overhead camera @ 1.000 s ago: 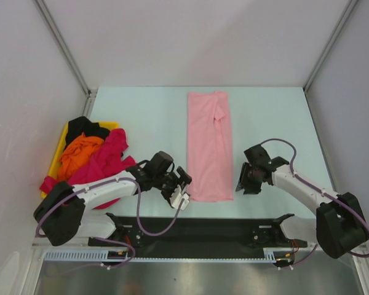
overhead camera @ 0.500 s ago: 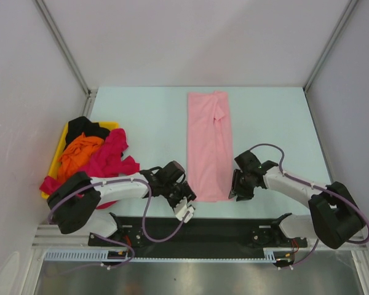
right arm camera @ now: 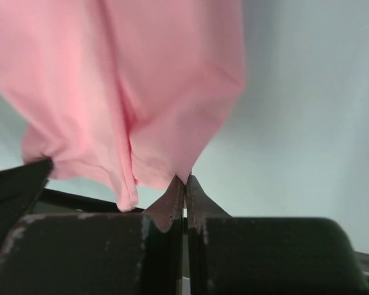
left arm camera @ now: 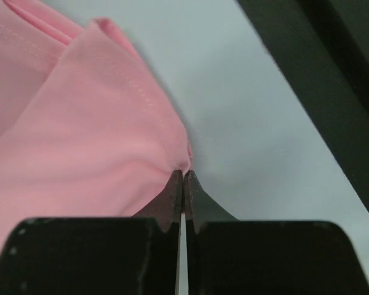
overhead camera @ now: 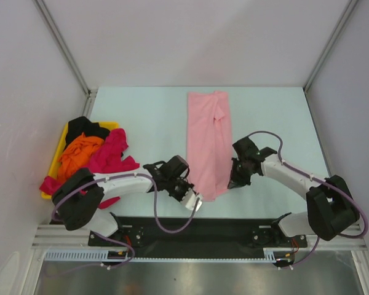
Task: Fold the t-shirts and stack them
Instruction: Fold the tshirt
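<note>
OK, I've got the left gripper (left arm camera: 183, 176) and right gripper (right arm camera: 184, 180) each clamped on a near corner of the pink shirt (overhead camera: 208, 132). It lies on the table (overhead camera: 141, 117), long axis running straight away from the arms.

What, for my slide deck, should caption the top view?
Left gripper and right gripper pinch the pink t-shirt's near corners.

**guest:** what colours have you got there?
**me:** my table (overhead camera: 141, 117) is plain pale mint. The pink t-shirt (overhead camera: 208, 144) is a plain light shade. Then a magenta-red shirt (overhead camera: 112, 153), orange shirt (overhead camera: 79, 153), black shirt (overhead camera: 83, 126), and a yellow tray (overhead camera: 112, 125).
</note>
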Motion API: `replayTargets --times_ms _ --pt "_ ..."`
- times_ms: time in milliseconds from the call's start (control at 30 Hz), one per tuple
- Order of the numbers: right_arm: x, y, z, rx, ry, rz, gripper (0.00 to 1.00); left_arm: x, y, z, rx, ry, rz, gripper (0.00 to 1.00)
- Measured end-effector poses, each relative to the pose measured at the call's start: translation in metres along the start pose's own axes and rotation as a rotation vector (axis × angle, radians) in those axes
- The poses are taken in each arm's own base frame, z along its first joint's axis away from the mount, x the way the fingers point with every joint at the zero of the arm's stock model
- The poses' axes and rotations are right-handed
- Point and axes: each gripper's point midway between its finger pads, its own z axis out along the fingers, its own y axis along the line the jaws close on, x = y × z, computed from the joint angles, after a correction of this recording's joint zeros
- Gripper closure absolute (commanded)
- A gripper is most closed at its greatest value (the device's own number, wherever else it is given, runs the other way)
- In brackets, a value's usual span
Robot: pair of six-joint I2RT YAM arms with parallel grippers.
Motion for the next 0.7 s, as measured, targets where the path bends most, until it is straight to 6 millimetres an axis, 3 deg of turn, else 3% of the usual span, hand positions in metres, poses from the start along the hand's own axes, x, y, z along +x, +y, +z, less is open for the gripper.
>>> replayTargets --times_ms 67,200,367,500,700 --pt "-0.018 0.011 -0.009 -0.018 -0.025 0.001 1.0 -0.003 0.019 -0.011 -0.034 -0.007 -0.083 1.0" --pt "-0.067 0.025 -0.023 -0.044 -0.089 0.007 1.0 -0.001 0.089 -0.047 -0.178 -0.044 -0.224 1.0" --pt "-0.132 0.035 -0.026 -0.055 -0.153 0.005 1.0 0.033 0.153 -0.081 -0.289 -0.052 -0.404 1.0" --pt "-0.18 0.039 -0.018 -0.066 -0.188 0.008 1.0 0.07 0.183 -0.086 -0.326 -0.04 -0.519 1.0" --pt "-0.241 0.049 -0.005 -0.093 -0.239 -0.007 1.0 0.108 0.202 -0.076 -0.349 -0.024 -0.616 1.0"
